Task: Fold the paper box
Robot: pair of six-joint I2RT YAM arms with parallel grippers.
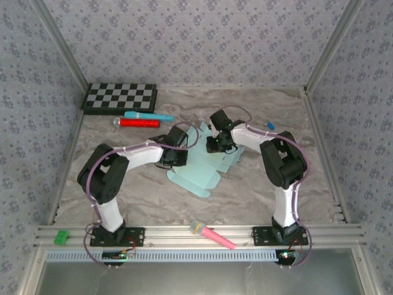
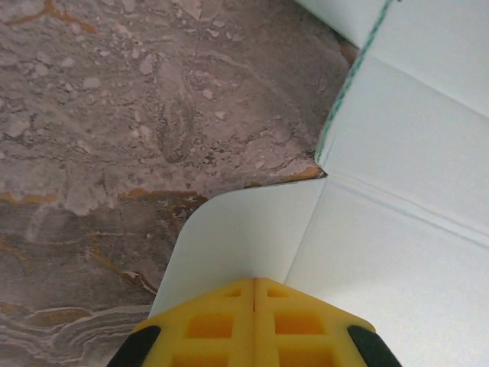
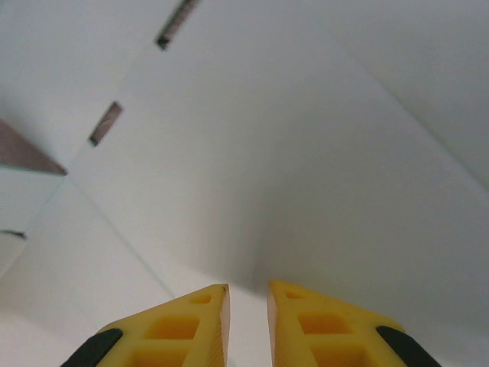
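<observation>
Marble table (image 1: 123, 196), checkerboard (image 1: 120, 98) behind paper box (image 1: 199, 169); left tool (image 2: 254, 284) clenched, right tool (image 3: 247, 289) slightly parted.

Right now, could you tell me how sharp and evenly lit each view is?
Top external: sharp, evenly lit. Left wrist: table crisp, paper box washed nearly white. Right wrist: paper box soft-focused, shaded just above the right gripper.

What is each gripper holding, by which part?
Left gripper: shut, tips on a flap of the paper box; hold unclear. Right gripper: slightly open, nothing between.
</observation>
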